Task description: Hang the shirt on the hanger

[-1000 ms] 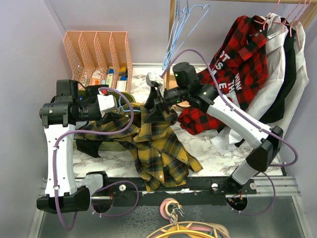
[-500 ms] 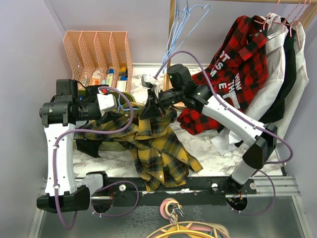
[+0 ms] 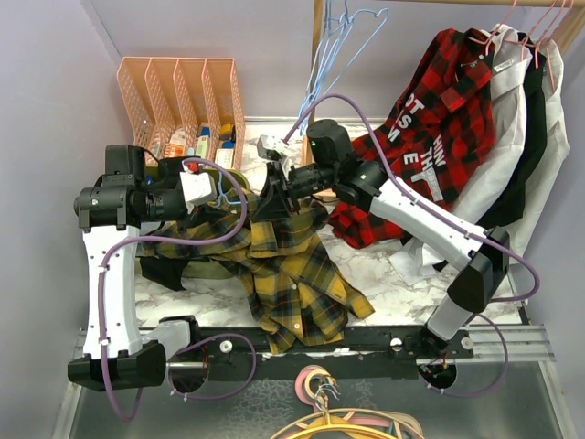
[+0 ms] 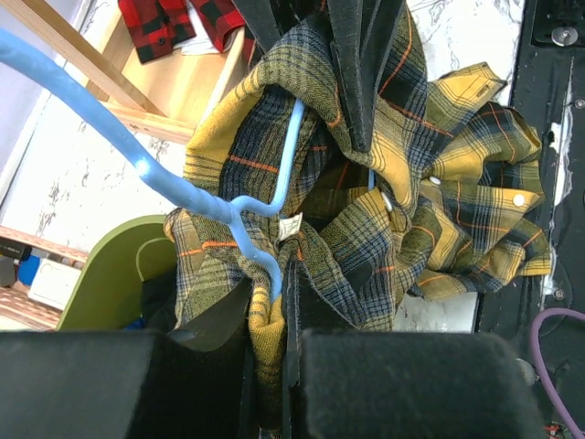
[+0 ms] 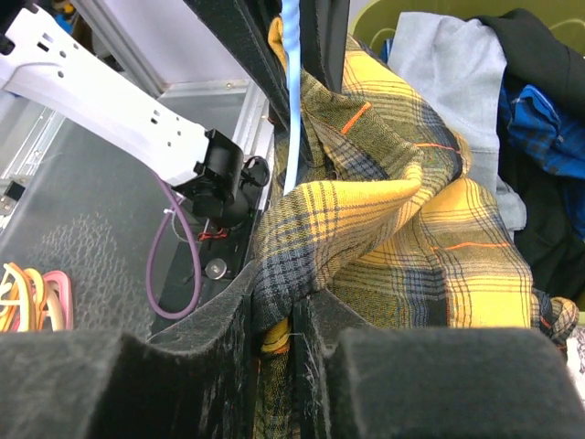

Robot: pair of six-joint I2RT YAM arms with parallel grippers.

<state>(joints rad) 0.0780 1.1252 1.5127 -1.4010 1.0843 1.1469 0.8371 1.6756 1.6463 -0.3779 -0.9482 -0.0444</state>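
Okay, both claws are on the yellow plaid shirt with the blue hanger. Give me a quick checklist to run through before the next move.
1. Left claw gripping the shirt: ok, cloth is pinched between its pads.
2. Right claw gripping the shirt: ok, a fold is clamped.
3. Hanger inside the shirt: ok, the blue wire runs into the folds.
4. Both shoulders seated on the hanger: cannot tell, the cloth is bunched.
5. Hanger's top free of cloth: ok, it sticks out bare.
6. Hem clear of the front rail: not ok, it drapes over it.
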